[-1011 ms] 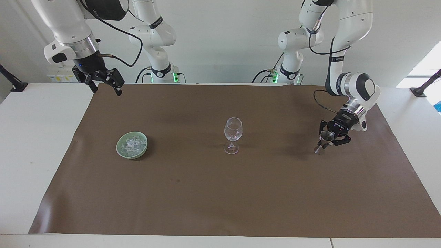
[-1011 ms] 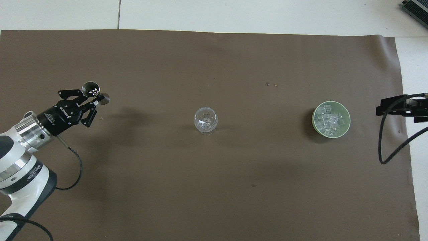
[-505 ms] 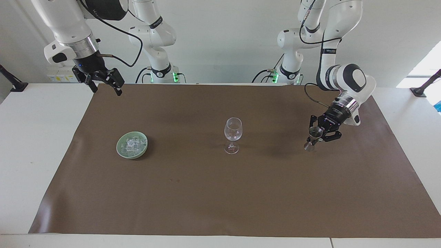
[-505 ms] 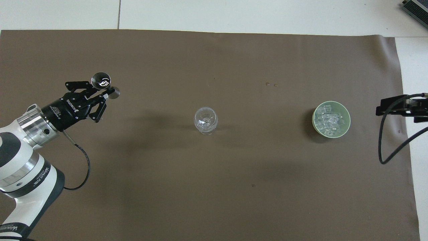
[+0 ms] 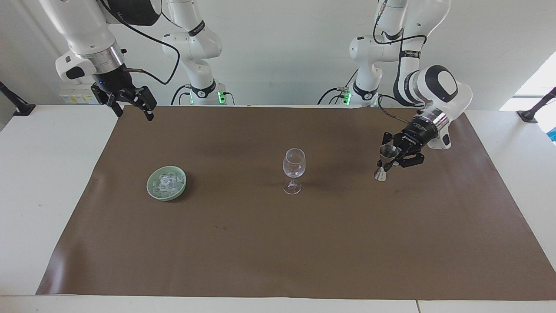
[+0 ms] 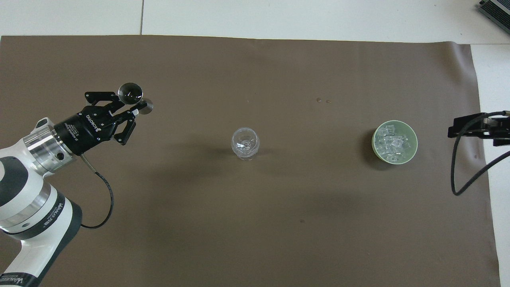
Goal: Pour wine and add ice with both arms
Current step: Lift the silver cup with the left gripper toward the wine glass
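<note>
Left gripper point(image 5: 388, 160) jaws clamped on metal jigger point(image 5: 385, 163) at waist, over surface's left-arm end. Right gripper point(image 5: 130, 106) waits, jaws apart, above its corner. Ice point(image 5: 166, 182) in green dish point(image 5: 152, 189): prob. slippery, light; pinch flat faces. Wine glass point(image 5: 293, 169) mid-surface, fragile.

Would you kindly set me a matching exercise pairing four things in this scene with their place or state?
Things:
1. jigger
2. ice
3. wine glass
4. right gripper

Places or states:
A. standing mid-cloth
B. open, up over the cloth's edge at its own end
C. piled in the green dish
D. held in the shut left gripper

Pairs: 1-D, 2-C, 3-A, 4-B
</note>
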